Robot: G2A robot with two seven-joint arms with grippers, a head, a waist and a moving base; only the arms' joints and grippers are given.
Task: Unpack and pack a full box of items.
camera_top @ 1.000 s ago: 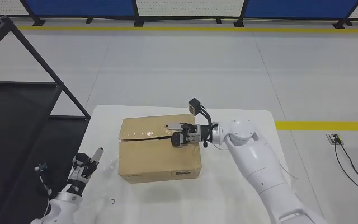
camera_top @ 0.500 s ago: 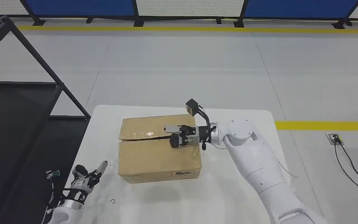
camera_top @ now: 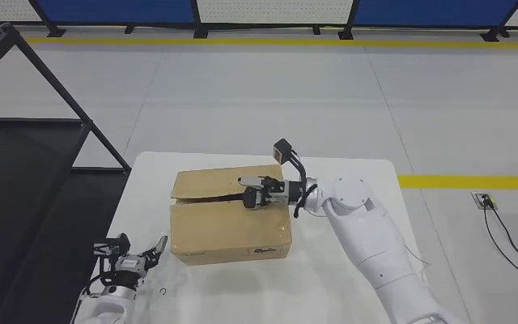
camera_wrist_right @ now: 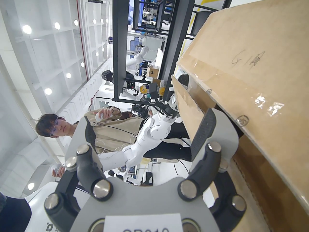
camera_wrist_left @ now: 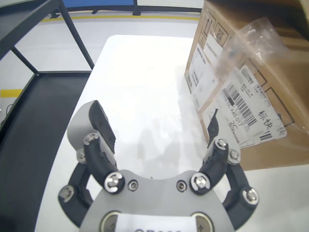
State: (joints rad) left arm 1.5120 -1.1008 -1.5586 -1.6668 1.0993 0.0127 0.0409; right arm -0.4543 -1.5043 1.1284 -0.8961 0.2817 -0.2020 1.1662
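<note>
R gripper [camera_top: 249,197] atop cardboard box [camera_top: 231,231], jaws spread, one finger at lifted flap [camera_top: 212,184] edge. L gripper [camera_wrist_left: 154,114] wide open, empty, low over table [camera_top: 227,285] beside box.

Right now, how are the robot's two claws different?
The left claw sits low over the white table, beside the cardboard box; the right claw is up at the box's top. The left claw has only bare table between its fingers; the right claw has one finger at the edge of a top flap. Both are open and hold nothing.
</note>
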